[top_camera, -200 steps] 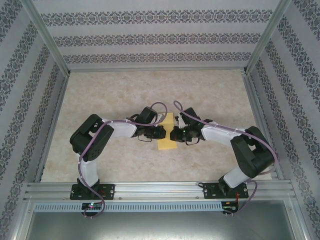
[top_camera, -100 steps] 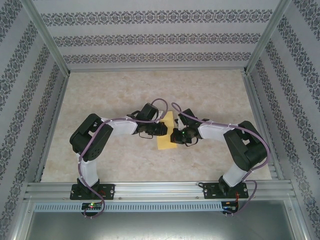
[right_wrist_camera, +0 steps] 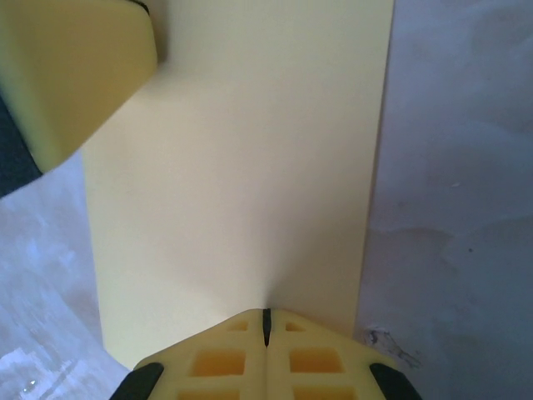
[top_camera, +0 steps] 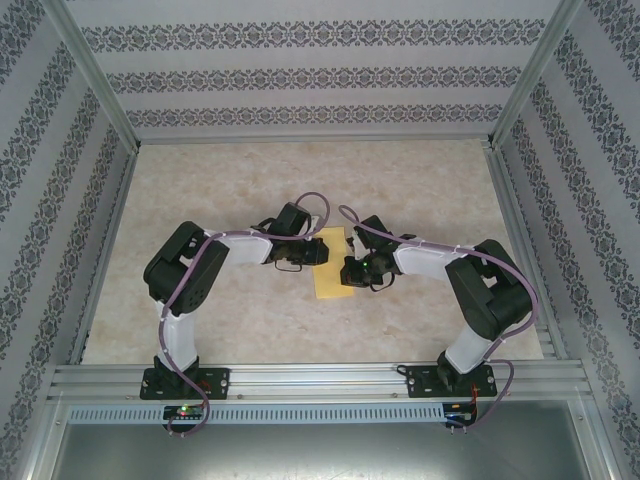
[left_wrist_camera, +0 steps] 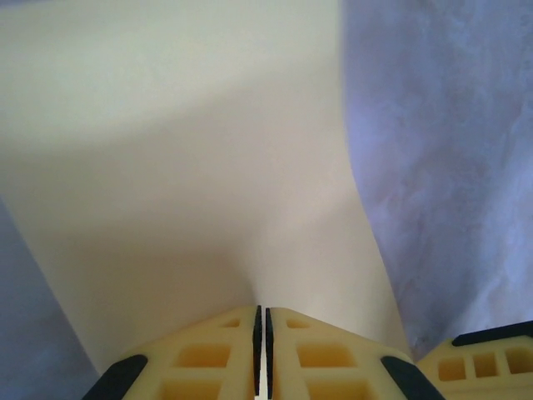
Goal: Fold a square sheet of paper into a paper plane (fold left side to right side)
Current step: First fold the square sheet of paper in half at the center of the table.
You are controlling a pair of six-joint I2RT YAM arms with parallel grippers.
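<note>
Reaching inward with both arms, wrists almost meeting over mid-table.

Bends left arm (top_camera: 185, 275) with elbow swung out left and forearm angled right; mirrors that with right arm (top_camera: 490, 290), elbow out right, forearm angled left. Points the wrists toward each other, the left set slightly farther from the bases. Clamps left gripper (left_wrist_camera: 262, 310), fingers pressed nearly flush, on the square sheet of paper (left_wrist_camera: 208, 167); clamps right gripper (right_wrist_camera: 266, 315) likewise from the sheet's other side, just beside the left one.
</note>
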